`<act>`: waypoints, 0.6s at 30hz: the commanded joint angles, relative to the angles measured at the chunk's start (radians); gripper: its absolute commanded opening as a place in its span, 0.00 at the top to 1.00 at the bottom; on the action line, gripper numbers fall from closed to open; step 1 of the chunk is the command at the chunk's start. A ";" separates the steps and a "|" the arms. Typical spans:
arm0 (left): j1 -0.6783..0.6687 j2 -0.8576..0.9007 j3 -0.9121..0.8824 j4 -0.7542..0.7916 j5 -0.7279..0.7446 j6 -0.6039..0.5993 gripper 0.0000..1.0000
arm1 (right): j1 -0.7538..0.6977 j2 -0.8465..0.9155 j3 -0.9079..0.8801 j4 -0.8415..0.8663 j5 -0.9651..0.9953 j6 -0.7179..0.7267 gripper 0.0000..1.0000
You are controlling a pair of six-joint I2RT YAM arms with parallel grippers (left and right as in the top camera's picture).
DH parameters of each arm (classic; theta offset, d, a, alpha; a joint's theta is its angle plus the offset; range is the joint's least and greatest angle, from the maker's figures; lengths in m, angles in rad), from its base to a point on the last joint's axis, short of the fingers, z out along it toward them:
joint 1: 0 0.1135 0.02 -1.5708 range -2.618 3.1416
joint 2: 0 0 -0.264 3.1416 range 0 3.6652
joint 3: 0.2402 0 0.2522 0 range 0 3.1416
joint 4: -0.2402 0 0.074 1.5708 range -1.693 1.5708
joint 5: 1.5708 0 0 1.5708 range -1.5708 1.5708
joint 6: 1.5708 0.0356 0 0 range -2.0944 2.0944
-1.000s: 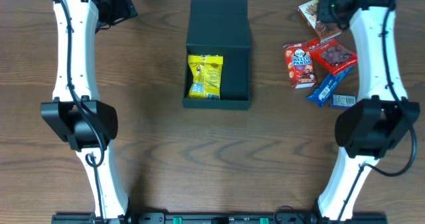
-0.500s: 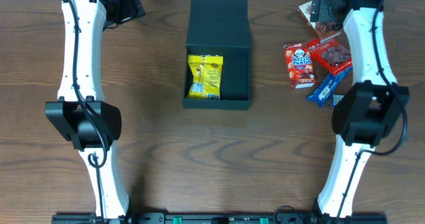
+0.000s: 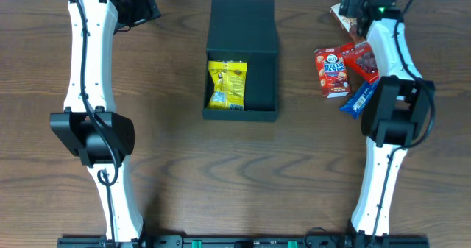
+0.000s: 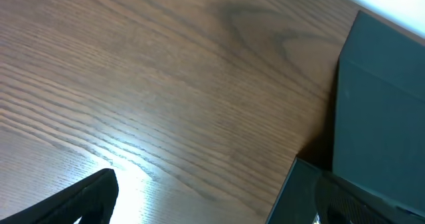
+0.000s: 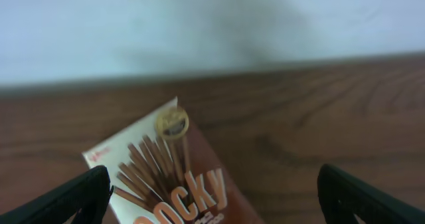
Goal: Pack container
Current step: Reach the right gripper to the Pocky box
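The container (image 3: 241, 57) is a dark box in the middle of the table, its flap lid (image 3: 241, 20) folded back toward the far edge. A yellow snack packet (image 3: 227, 84) lies inside on the left. My left gripper (image 3: 143, 5) is open at the far left, over bare wood. In the left wrist view the left gripper (image 4: 219, 191) holds nothing, and the container (image 4: 378, 111) is at its right. My right gripper (image 3: 355, 4) is at the far right. It stands open (image 5: 212, 184) above a Pocky box (image 5: 179, 184), with nothing gripped.
Loose snacks lie right of the container: the Pocky box (image 3: 341, 12), a red Hello Panda box (image 3: 330, 71), a red bag (image 3: 364, 59) and a blue bar (image 3: 359, 98). The right arm (image 3: 390, 64) crosses over them. The table's far edge (image 5: 265, 63) is just beyond the Pocky box.
The right gripper has opened, and the right arm has swung in toward the far edge over the Pocky box. The left arm shifted slightly to the right, then held.
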 commanded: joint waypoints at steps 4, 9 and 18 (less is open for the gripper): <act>0.000 0.014 -0.004 0.000 -0.005 -0.003 0.05 | -0.035 0.027 0.001 0.015 -0.026 -0.037 0.08; 0.000 0.014 -0.004 0.002 -0.005 -0.003 0.05 | -0.042 0.052 0.001 -0.007 -0.026 -0.051 0.10; 0.000 0.014 -0.004 -0.002 -0.005 0.001 0.05 | -0.042 0.068 0.001 -0.072 -0.074 -0.032 0.33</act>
